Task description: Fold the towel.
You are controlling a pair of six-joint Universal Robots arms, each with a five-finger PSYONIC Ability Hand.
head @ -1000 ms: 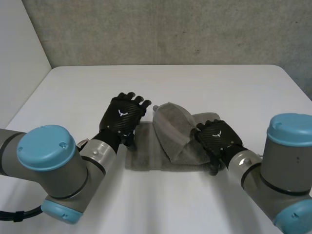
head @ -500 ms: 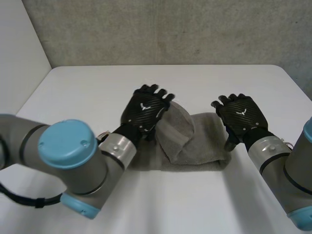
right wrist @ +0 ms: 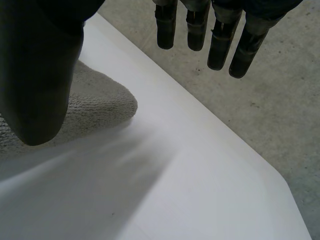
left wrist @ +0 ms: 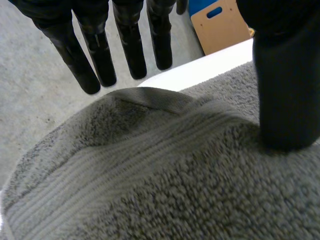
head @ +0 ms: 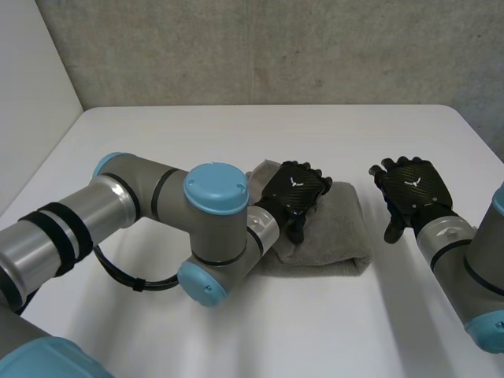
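Note:
The grey towel [head: 335, 236] lies folded into a thick pad in the middle of the white table [head: 236, 134]. My left arm reaches across it, and my left hand [head: 293, 189] is over the towel's middle. In the left wrist view the towel [left wrist: 150, 175] bulges under the palm, the fingers [left wrist: 95, 55] stretch straight out above it and the thumb [left wrist: 285, 100] touches the pile. My right hand [head: 413, 187] hovers open to the right of the towel, apart from it. In the right wrist view its fingers [right wrist: 197, 30] are straight and a towel corner [right wrist: 95, 107] lies near the thumb.
A concrete wall stands behind the table and a white wall at the left. The table's far edge runs ahead of my right hand, with floor beyond. A wooden board [left wrist: 220, 20] stands on the floor past the far edge.
My left hand swung right onto the towel, and the raised flap still bulges under it. My right hand left the towel and moved right and away.

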